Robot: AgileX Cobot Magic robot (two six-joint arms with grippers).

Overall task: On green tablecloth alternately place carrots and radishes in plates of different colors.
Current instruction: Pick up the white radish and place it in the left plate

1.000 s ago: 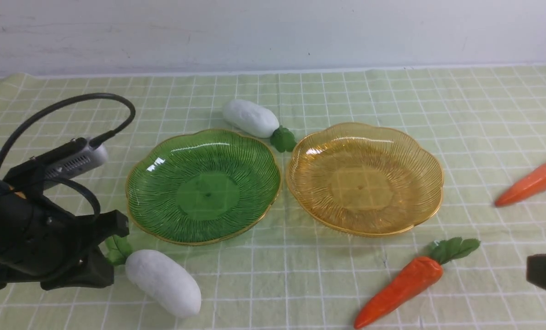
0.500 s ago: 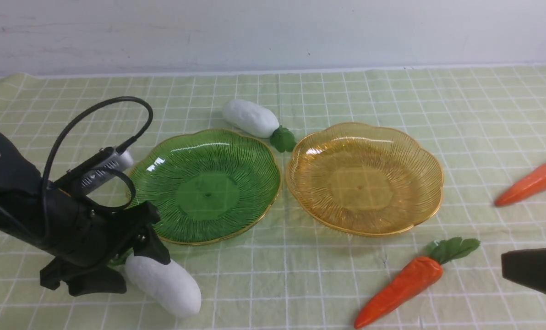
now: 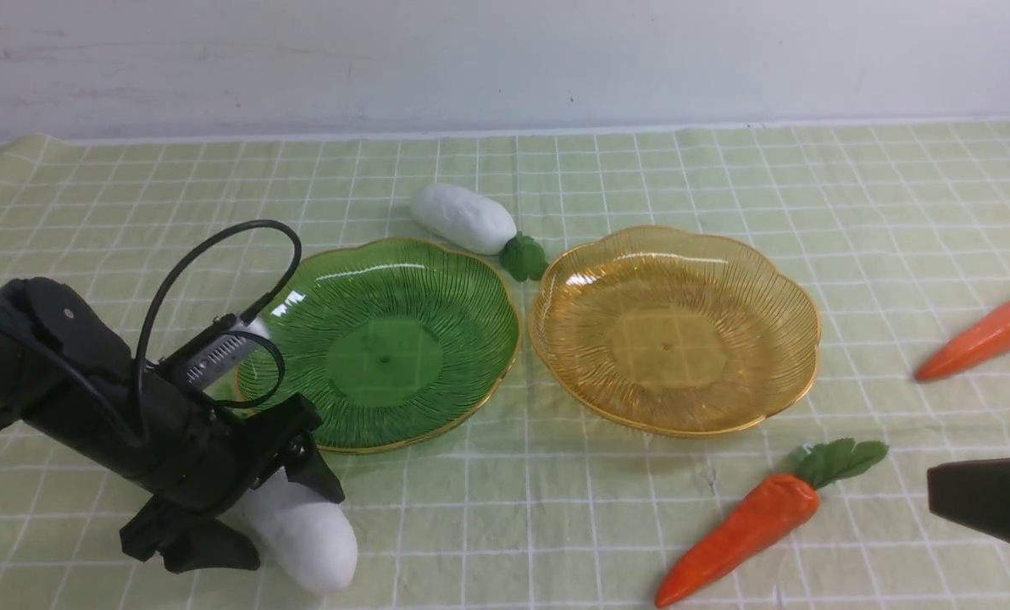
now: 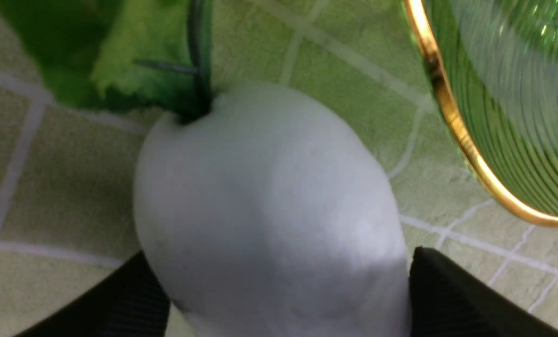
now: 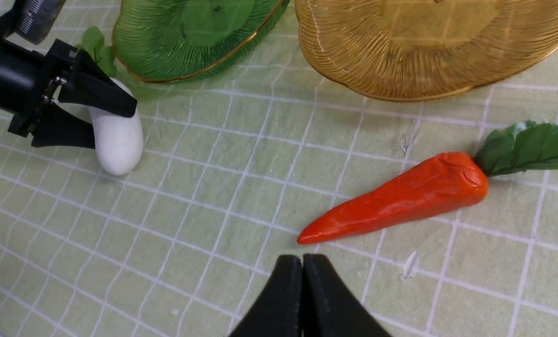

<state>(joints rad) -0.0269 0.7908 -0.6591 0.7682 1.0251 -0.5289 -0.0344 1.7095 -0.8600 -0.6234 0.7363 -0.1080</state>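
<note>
We judged the first step to be in hand: taking up a radish, with both plates empty and nothing yet placed. The left gripper (image 3: 289, 525) hung low over the near radish (image 5: 120, 150), which lay on the cloth just off the near-left rim of the green plate (image 3: 378, 339), close to it but apart. Its jaws stood wide, one finger to each side of the white body. We could not tell whether the pads already pressed it, and we took it as not yet gripped. The next move, in our view, called for closing across the thick middle, lifting clear of the gold rim, and setting the radish down inside the green plate.

The amber plate (image 3: 674, 326) sat just to the right of the green plate, their rims almost meeting. The second radish (image 3: 463, 219) lay behind the green plate's far-right rim. One carrot (image 3: 746, 529) lay to the right of the green plate and nearer the robot, the other carrot (image 3: 984, 337) much farther right. The right gripper (image 5: 302, 262) waited near the first carrot, jaws pressed together and holding nothing.

The green tablecloth (image 3: 725, 169), pale with thin white grid lines, lay slightly wrinkled. Behind the green plate, past the cloth's far edge, stood a plain white wall (image 3: 505, 59).
</note>
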